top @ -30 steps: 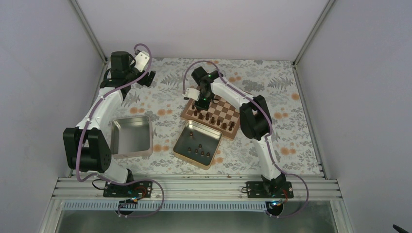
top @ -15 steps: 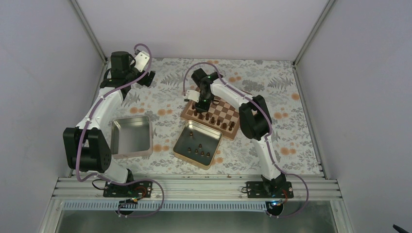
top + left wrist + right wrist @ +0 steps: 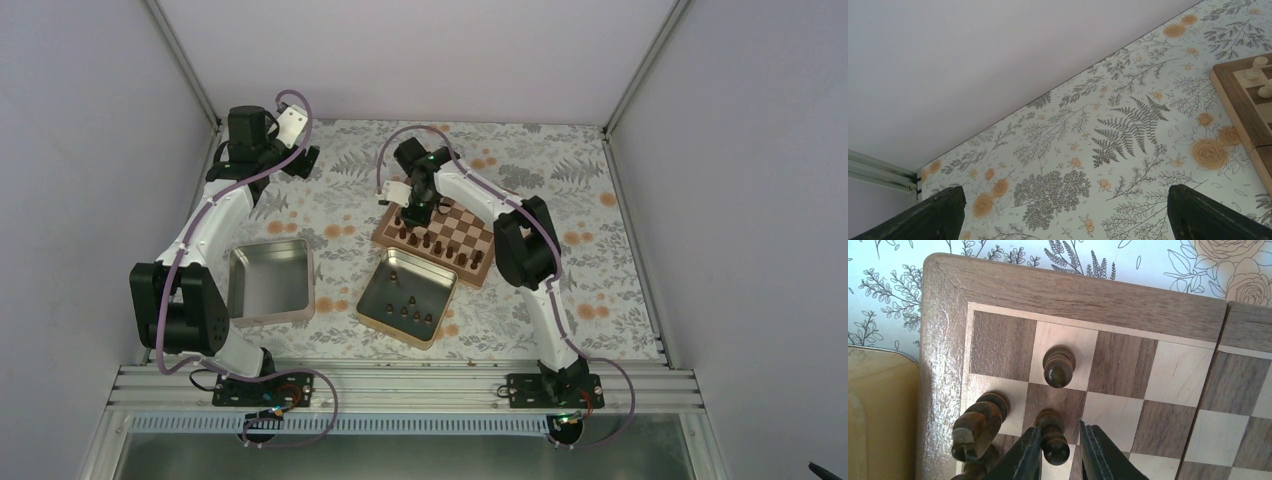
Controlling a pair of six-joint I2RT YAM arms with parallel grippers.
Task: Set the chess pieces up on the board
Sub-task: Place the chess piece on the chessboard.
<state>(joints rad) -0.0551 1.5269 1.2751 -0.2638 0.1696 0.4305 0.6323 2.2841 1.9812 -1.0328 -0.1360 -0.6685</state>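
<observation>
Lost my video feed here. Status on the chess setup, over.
Left gripper open, off-board. Right gripper jaws astride a dark pawn near board corner, grip unclear. Another dark piece close beside; more pieces in tin.

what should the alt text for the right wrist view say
The right gripper straddles a dark pawn standing near the corner of the board; whether it grips is unclear. A second dark pawn stands on a light square just beyond, a dark knight by the left border, with floral tablecloth and a tin outside.
</observation>
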